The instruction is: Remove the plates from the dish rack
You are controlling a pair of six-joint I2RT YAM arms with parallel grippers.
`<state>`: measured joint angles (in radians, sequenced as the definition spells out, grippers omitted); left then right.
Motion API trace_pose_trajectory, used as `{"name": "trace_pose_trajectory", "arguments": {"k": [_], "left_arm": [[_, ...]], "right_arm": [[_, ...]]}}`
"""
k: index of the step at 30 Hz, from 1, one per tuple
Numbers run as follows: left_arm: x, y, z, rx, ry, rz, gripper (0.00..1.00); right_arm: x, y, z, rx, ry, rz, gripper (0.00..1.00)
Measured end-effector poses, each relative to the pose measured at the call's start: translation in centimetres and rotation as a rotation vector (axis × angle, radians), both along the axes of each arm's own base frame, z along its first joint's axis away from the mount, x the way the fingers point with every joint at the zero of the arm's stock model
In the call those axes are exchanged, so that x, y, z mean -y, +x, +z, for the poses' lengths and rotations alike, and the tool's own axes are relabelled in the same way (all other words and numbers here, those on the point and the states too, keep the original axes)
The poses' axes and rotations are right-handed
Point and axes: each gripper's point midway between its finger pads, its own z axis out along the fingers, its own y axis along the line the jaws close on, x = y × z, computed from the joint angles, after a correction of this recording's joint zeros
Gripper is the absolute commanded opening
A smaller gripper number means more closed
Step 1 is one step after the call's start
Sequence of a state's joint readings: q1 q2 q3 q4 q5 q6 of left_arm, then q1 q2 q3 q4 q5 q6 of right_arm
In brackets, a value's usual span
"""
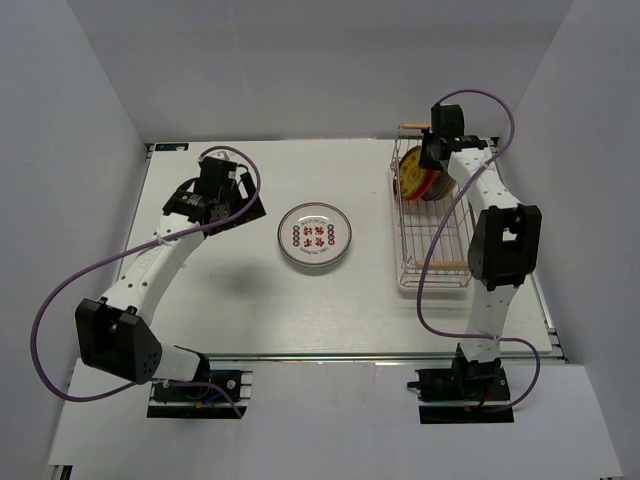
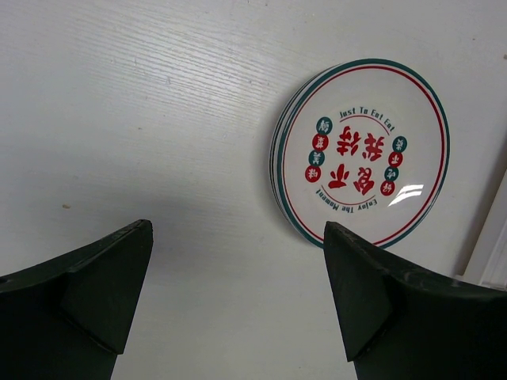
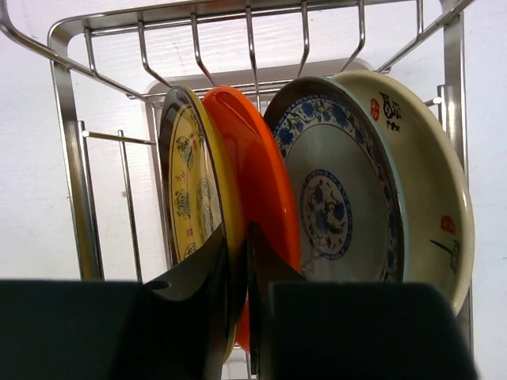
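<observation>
**Plates in the rack.** The plates (image 1: 425, 178) stand on edge at the far end of the dish rack (image 1: 412, 250), which sits on the right side of the table (image 1: 250, 300). In the right-wrist view they run, left to right:
- tan-yellow patterned plate (image 3: 194, 182)
- orange-red plate (image 3: 257, 166)
- blue-patterned plate (image 3: 333, 198)
- cream plate (image 3: 428, 198)

They lean together face to back among the rack's upright wires.

**Plates on the table.** A stack of white plates with red motifs (image 1: 314, 236) lies flat near the table's centre, well apart from the rack.

**Grippers.** The right gripper (image 3: 239, 237) reaches into the rack. Its fingers are drawn together at the exposed rims where the yellow and orange plates touch. A rim appears pinched between them, but whose rim cannot be told. The left gripper (image 2: 238, 229) hovers over bare table just beside the white plates, fingers spread wide and holding nothing.

**Handling.**
- **Surface:** The plates look glazed and rigid, so they are probably smooth and somewhat slippery. They are likely to chip or break if knocked against the wires or dropped.
- **Weight:** Each looks small and light enough for a rim pinch.
- **Where to hold:** The sensible hold is the exposed rim, one finger on each face. The plate should then be lifted straight out along its slot so its neighbours are not dragged.
- **Risk:** Because the plates rest on one another, removing one may let the next tip, so a slow withdrawal seems prudent.
</observation>
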<state>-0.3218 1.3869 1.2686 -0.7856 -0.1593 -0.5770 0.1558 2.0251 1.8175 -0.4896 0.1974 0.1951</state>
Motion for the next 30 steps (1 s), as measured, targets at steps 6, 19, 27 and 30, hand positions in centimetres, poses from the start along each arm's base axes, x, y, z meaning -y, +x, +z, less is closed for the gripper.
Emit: {"name": "trace_pose_trajectory", "arguments": {"k": [6,19,27,30], "left_arm": [[0.0,0.0,0.0,0.000,-0.001,-0.001,0.98],[4.1,0.4,2.3,0.072,-0.163,-0.179,0.98],[8.4,0.5,5.2,0.168,-0.327,-0.397,0.98],[10.2,0.0,5.9,0.202,-0.399,-0.503,0.98]], "right_arm": [[0.6,0.1,1.7,0.024,-0.040,-0.014,0.00],[-0.2,-8.8,20.0,0.405,0.094,0.085,0.00],[-9.9,-15.2,14.9,0.267,0.445,0.478,0.00],[-13.2,-18.1,9.7,0.087,0.572,0.570,0.00]]}}
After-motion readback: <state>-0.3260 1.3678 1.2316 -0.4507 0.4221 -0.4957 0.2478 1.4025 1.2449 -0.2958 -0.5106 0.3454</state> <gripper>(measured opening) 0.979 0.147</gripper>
